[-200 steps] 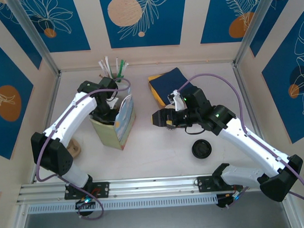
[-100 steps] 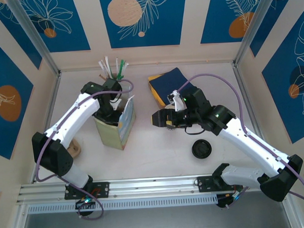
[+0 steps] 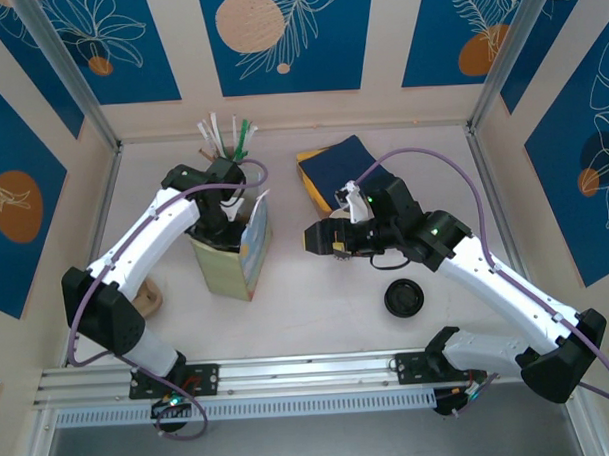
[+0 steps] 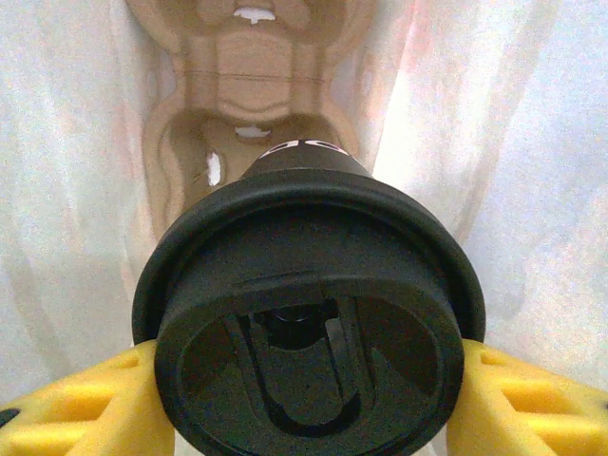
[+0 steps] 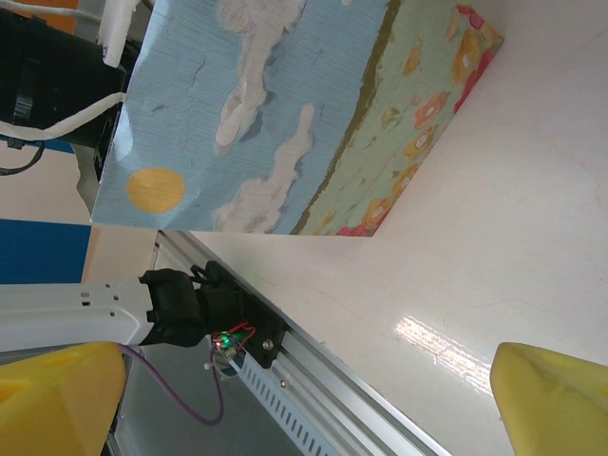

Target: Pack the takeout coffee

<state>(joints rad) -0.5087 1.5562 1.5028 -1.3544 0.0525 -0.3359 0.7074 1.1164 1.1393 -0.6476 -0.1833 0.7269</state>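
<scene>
The pale table [image 3: 317,308] is carrying everything, and the two white arms are reaching across it from its near edge. The left arm [image 3: 145,239] is bending down into the open top of a paper bag [image 3: 236,258] standing upright on the left half of the table. The right arm [image 3: 496,281] is stretching toward the bag from the right. The right gripper [image 3: 320,237] is hovering near the bag without touching it, with its yellow pads [image 5: 57,394] standing wide apart and nothing between them. A dark blue folded cloth [image 3: 342,167] is lying behind that gripper. A bundle of straws [image 3: 224,136] is standing at the back wall behind the bag. Inside the bag, between its white walls and above a brown cardboard tray [image 4: 252,85], the left gripper [image 4: 304,399] is clamping the takeout coffee [image 4: 309,313] from both sides, black lid facing the camera. A loose black lid [image 3: 404,299] is lying on the table under the right arm, well apart from the bag.
</scene>
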